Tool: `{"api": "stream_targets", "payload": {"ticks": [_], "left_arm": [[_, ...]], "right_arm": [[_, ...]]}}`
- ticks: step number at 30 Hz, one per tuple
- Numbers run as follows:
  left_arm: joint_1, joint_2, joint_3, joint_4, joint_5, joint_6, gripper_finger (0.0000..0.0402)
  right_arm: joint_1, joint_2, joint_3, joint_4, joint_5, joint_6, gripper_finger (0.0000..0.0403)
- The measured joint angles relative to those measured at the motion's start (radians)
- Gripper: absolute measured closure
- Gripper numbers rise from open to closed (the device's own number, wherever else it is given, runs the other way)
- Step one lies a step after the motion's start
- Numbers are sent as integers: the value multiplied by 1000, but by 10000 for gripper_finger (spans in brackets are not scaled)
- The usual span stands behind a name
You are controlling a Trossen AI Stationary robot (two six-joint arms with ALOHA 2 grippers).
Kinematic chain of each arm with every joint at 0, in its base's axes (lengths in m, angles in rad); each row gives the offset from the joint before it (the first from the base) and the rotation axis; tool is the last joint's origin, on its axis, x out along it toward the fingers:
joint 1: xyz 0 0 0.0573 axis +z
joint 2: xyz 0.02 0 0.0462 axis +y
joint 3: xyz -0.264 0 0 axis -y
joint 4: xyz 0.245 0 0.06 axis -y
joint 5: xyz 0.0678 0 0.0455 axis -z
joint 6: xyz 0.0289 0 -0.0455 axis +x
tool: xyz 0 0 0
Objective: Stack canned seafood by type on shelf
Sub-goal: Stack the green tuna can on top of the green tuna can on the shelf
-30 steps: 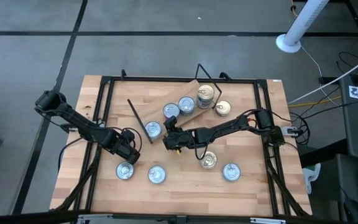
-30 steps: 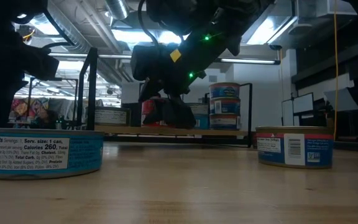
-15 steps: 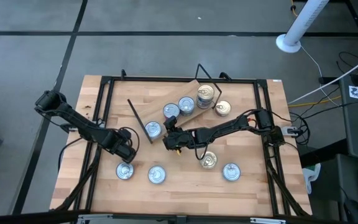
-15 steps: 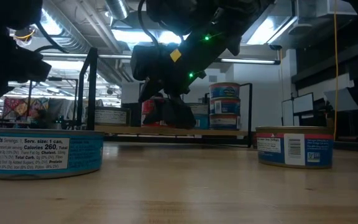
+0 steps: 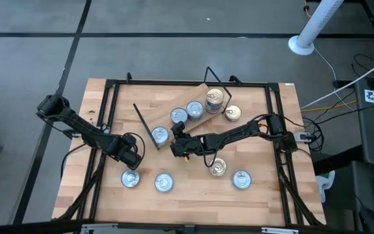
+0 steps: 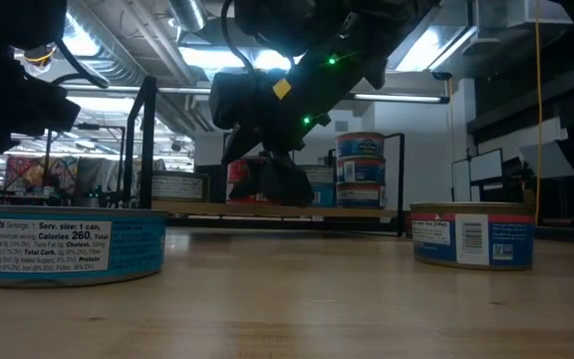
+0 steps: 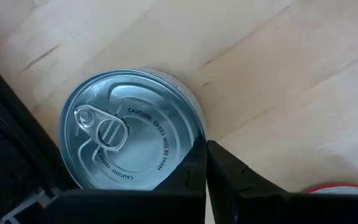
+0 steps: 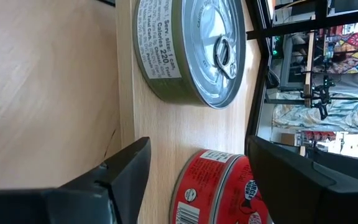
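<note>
Tins everywhere, and both arms are down among them. The left gripper [image 5: 132,158] hangs above the near-left part of the big wooden table [image 5: 265,195], its two dark fingers [image 7: 229,180] pressed tight together with nothing between them. Just below sits a flat round tin with a silvery-blue pull-tab lid [image 7: 129,130], and the shut tips overlap its rim in the wrist view; whether they touch it, I cannot tell. Fingers closed like that suit a nudge better than a pickup, I would judge.

Over to the right gripper [image 5: 182,147], reaching in near the table's middle, just beside the small light wood shelf with black wire ends [image 5: 203,120]. Its jaws stand wide and hold nothing. Between them the wrist view shows a red-labelled tin [image 8: 219,186] and, farther on, a silver-lidded tin with an olive side label [image 8: 188,50], both resting on pale wood. Wide jaws facing the red one look like a lineup for a grab.

On the shelf a stack of tins [image 5: 214,101] with a gold lid on top stands tall, with more single tins alongside. Loose ones wait on the near table, including a gold-lidded tin [image 5: 218,168] and a blue-labelled tin [image 5: 163,182].
</note>
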Motion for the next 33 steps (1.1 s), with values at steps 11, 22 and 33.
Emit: {"api": "stream_targets", "payload": {"ticks": [11, 22, 33], "left_arm": [[0, 1, 51, 147, 2, 30, 401], [0, -1, 52, 387, -7, 89, 401], [0, -1, 53, 608, -13, 155, 401]], "right_arm": [[74, 0, 0, -19, -118, 5, 136], [92, 0, 0, -19, -445, 4, 136], [91, 0, 0, 41, -481, -6, 136]]}}
